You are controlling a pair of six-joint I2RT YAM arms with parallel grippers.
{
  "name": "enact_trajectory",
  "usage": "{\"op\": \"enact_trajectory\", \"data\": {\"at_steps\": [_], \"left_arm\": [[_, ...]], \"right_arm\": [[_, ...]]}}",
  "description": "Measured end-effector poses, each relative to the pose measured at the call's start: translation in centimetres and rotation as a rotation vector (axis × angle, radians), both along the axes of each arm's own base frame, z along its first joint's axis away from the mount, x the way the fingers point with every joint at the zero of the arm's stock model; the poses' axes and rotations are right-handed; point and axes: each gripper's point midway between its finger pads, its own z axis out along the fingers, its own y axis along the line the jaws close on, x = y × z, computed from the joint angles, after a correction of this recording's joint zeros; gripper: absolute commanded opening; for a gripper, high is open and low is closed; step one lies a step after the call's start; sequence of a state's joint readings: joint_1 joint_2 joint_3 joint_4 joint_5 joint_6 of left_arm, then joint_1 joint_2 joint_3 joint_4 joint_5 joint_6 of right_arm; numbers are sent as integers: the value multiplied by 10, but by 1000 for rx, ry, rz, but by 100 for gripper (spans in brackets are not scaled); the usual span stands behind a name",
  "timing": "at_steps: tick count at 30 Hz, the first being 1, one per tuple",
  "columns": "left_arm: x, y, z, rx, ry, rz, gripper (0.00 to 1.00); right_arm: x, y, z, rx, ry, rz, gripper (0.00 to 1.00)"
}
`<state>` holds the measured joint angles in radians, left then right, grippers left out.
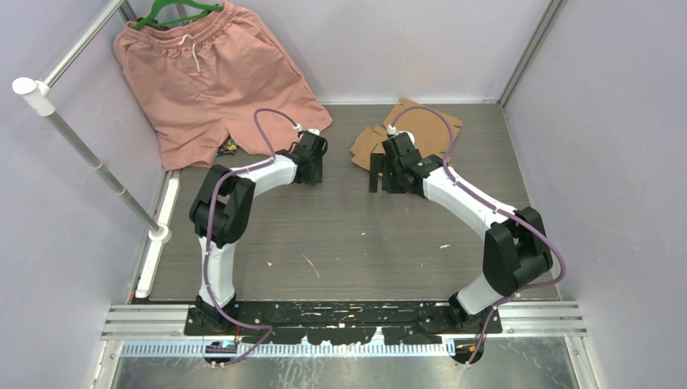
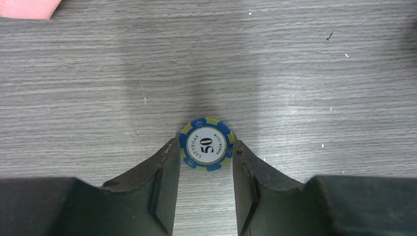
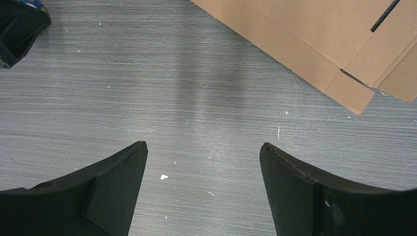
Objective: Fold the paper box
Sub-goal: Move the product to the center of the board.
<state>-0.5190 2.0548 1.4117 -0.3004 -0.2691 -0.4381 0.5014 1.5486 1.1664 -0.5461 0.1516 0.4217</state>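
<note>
Top external: paper box (image 1: 417, 130) lies as a flat brown die-cut sheet at the far right-centre of the worktop (image 1: 340, 235). Its near edge is hidden under the right claw (image 1: 386, 185) and wrist, so flap count is unclear. Left claw (image 1: 312, 180) sits off to its left, by pink shorts (image 1: 211, 73).

Left wrist: left claw narrow, flanking a poker chip (image 2: 206, 145); pinched or merely beside, cannot tell. Box out of view.

Right wrist: right claw wide, empty, box corner just beyond, cut off by the frame. Judged light, stiff yet creasable and slick-faced; best taken by a free flap edge.

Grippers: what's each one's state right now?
Left gripper: flanking the poker chip; grip cannot be told.
Right gripper: open, empty.
</note>
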Motion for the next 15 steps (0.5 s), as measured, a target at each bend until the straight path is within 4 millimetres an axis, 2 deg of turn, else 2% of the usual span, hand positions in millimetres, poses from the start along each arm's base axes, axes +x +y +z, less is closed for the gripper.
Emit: {"op": "enact_trajectory", "data": {"at_steps": [4,6,15], "left_arm": [[-5,3,-1,5,-7,10,39],[-14,10,-1,13,-5,25,39],[-69,55,-1,82,29,93,40]], "right_arm": [[0,0,0,1,1,1,89],[0,0,0,1,1,2,89],[-2,3,0,14,8,11,88]]}}
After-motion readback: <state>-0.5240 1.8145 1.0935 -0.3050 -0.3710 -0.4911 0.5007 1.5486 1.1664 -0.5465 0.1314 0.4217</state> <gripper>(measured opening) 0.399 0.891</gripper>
